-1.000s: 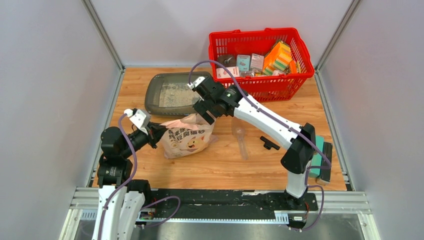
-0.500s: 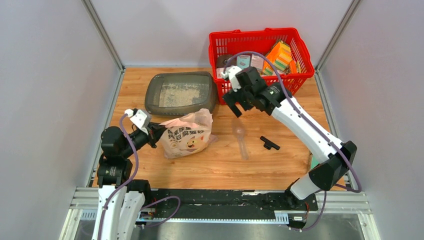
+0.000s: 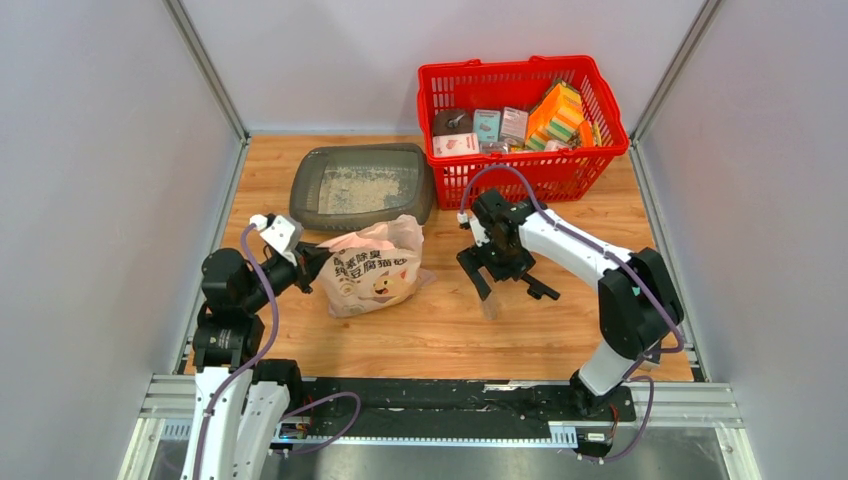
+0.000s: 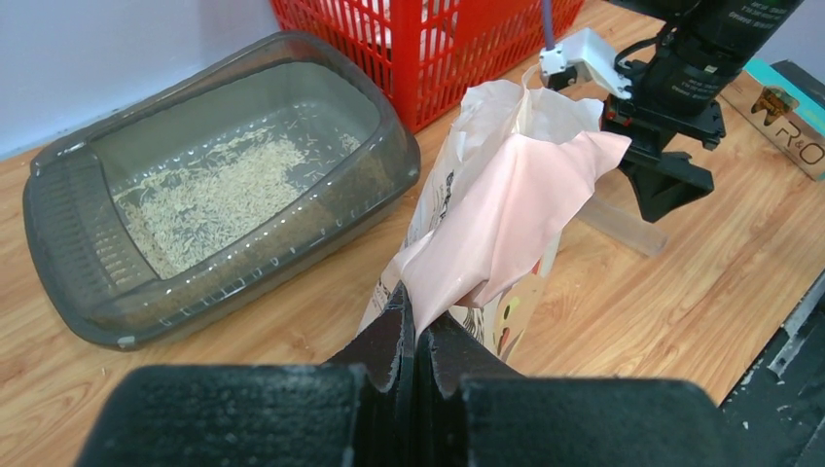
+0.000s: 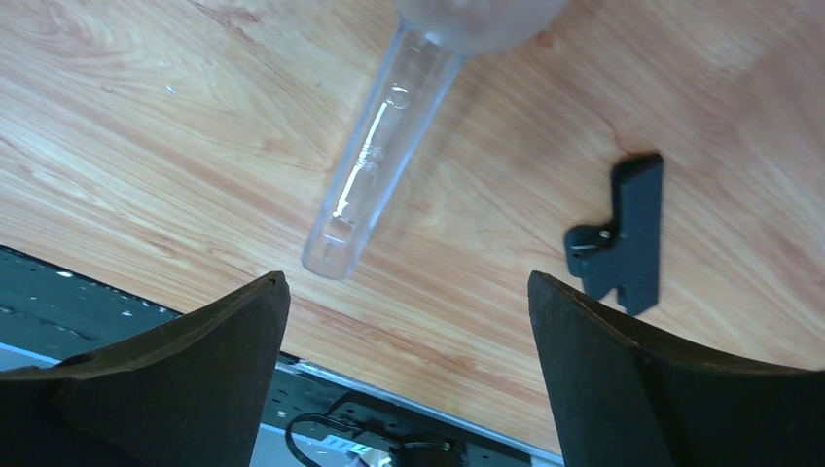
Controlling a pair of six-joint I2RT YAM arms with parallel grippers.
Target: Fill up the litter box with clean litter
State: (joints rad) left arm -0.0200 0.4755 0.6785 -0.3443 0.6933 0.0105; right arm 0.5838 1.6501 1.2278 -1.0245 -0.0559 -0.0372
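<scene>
Your left fingers [image 4: 387,341] pinch the pink lip of the bag [image 4: 506,204], probably to keep it upright and open. Your right fingers [image 5: 185,360] hang spread over the scoop [image 5: 379,165], seemingly ready to grasp it. The litter box [image 3: 300,195], thinly covered, sits upper centre in the overhead view.

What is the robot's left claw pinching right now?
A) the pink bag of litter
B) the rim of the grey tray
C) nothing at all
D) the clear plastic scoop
A: the left gripper is shut on a fold of the pink bag, while the clear scoop lies free on the table below the open right gripper.
</scene>
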